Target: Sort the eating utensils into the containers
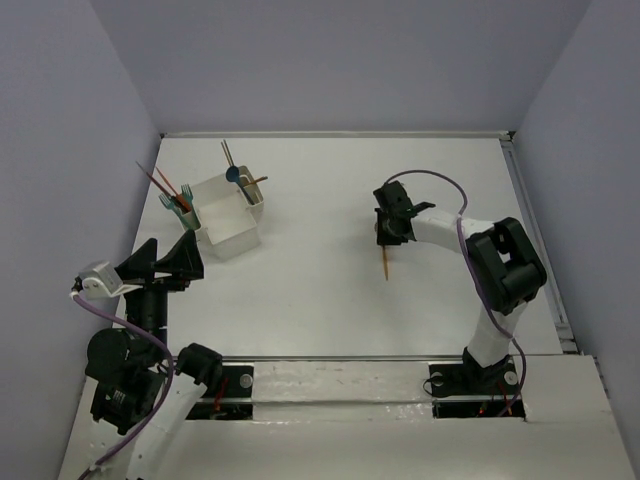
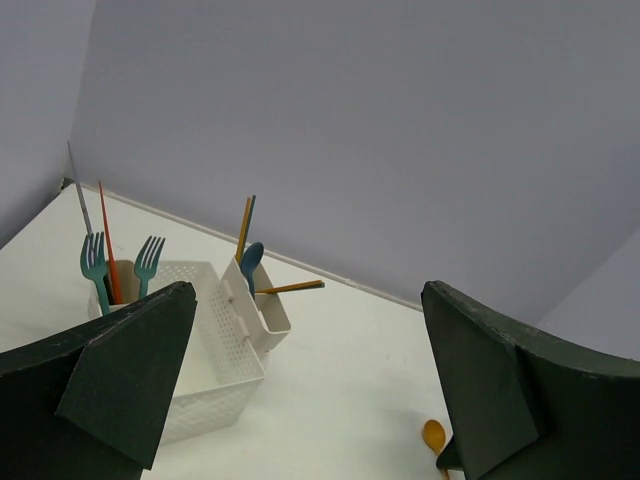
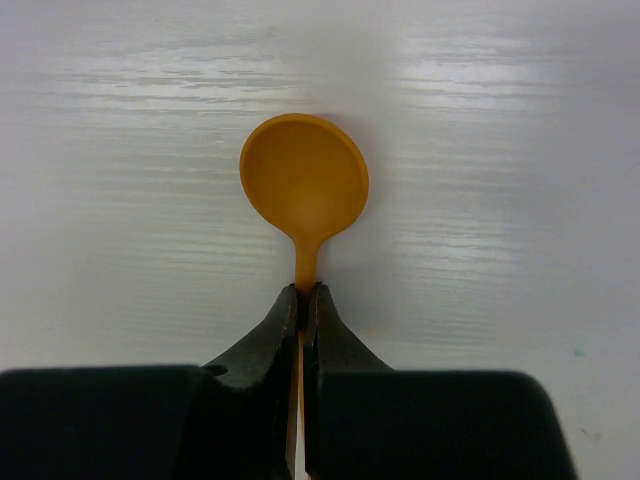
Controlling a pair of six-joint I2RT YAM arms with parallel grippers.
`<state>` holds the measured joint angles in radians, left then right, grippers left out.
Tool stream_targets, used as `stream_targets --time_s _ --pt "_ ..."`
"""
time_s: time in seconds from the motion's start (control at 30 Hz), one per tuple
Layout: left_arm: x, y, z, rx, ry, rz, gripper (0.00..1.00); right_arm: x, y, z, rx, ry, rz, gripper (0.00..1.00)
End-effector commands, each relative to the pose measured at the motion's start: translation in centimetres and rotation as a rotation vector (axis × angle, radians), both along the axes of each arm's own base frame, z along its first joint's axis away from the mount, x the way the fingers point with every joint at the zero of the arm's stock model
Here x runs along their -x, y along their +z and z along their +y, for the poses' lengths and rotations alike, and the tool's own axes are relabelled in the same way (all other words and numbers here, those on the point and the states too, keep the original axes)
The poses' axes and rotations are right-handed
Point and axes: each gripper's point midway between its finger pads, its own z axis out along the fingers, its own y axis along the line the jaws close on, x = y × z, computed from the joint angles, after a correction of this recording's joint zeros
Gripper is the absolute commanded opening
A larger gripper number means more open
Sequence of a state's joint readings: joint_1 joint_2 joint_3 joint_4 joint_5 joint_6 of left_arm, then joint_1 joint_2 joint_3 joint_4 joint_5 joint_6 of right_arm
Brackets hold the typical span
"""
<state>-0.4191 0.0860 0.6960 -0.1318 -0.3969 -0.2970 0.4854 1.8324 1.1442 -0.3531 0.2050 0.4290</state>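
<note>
Right tool (image 3: 302, 292) is pressed together on the neck of the orange spoon (image 3: 304, 180). The spoon lies flat on the desk (image 1: 320, 300), bowl up and just ahead of the tips; its long axis runs back between the fingers and the handle end sticks out behind. White container (image 1: 230, 225) is well to this tool's left, with bare desk between. One end compartment holds teal forks (image 2: 95, 262) and a red stick (image 2: 105, 230); the other holds a teal spoon (image 2: 250, 262) and orange sticks (image 2: 290, 288). Left tool (image 1: 168, 255) is spread wide, near the container.
</note>
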Motion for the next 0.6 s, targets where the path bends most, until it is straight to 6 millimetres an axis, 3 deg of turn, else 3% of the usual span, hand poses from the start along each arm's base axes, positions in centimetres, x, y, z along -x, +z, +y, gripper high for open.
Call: stream_targets --time_s 0.0,0.13,0.2,0.23,0.3,0.33,0.37,0.47,0.53,0.57 --pt "0.5 1.1 0.2 0.014 -0.003 -0.048 0.99 -3.5 8.2 4.8 -0.14 0.117 -0.259 0.0" --pt "0.4 1.1 0.1 0.012 -0.001 -0.043 0.99 -4.2 17.9 12.8 -0.31 0.312 -0.537 0.0" --pt "0.3 1.0 0.1 0.01 -0.001 -0.04 0.99 -4.7 22.5 15.7 -0.382 0.368 -0.658 0.0" --pt "0.2 1.0 0.1 0.01 0.001 -0.04 0.99 -4.3 24.1 18.2 -0.419 0.428 -0.718 0.0" --pt "0.1 0.9 0.1 0.007 0.002 -0.033 0.99 -3.9 26.3 20.9 -0.466 0.488 -0.795 0.0" --pt "0.0 0.9 0.0 0.004 0.0 -0.032 0.99 -4.1 29.3 22.2 -0.518 0.508 -0.883 0.0" --pt "0.0 0.9 0.0 0.004 0.0 -0.03 0.99 -4.2 29.1 23.5 -0.525 0.539 -0.901 0.0" --pt "-0.1 0.9 0.1 0.002 0.006 -0.028 0.99 -3.6 31.8 27.5 -0.609 0.646 -1.0 0.0" --pt "-0.2 0.7 0.0 0.0 0.006 -0.022 0.99 -3.9 32.9 29.0 -0.631 0.677 -1.047 0.0" --pt "-0.2 0.8 0.1 0.001 0.009 -0.023 0.99 -3.9 34.9 29.8 -0.66 0.702 -1.087 0.0"
